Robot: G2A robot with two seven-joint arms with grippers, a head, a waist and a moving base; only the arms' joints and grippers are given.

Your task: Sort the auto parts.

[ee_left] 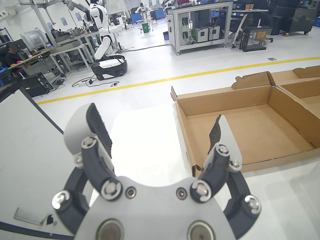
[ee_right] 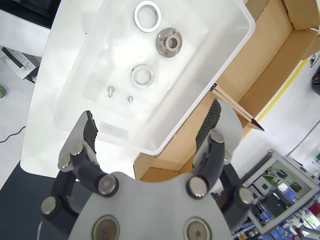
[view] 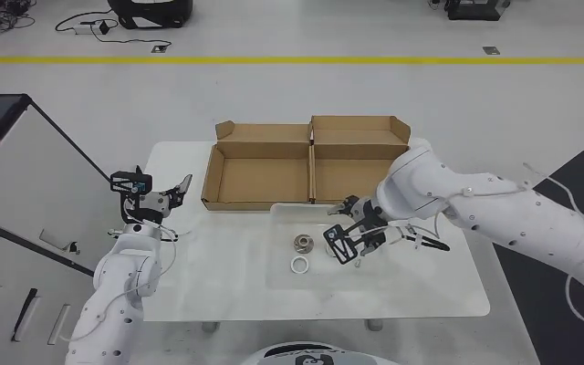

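Clear tray (ee_right: 250, 24) at centre of the top view holds the parts: flanged hub (ee_right: 168, 42), two rings (ee_right: 147, 16), two small bolts (ee_right: 110, 91). Right gripper (ee_right: 152, 109) hovers above the tray's right end, spread wide, empty. Left gripper (ee_left: 155, 113) sits at the table's left edge, also wide, empty. Two cardboard boxes (view: 260, 178) lie just beyond.

Clear tray (view: 278, 212), top view frame centre: flanged metal hub (view: 303, 243), large ring (view: 299, 265) just below it, smaller ring (ee_right: 142, 75), two small bolts (ee_right: 110, 92). Two open cardboard boxes (view: 260, 178) upper centre.

2 rings (ee_right: 147, 16) (ee_right: 142, 75), 1 flange (ee_right: 169, 42), maybe 2 bolts (ee_right: 110, 92) (ee_right: 130, 98)
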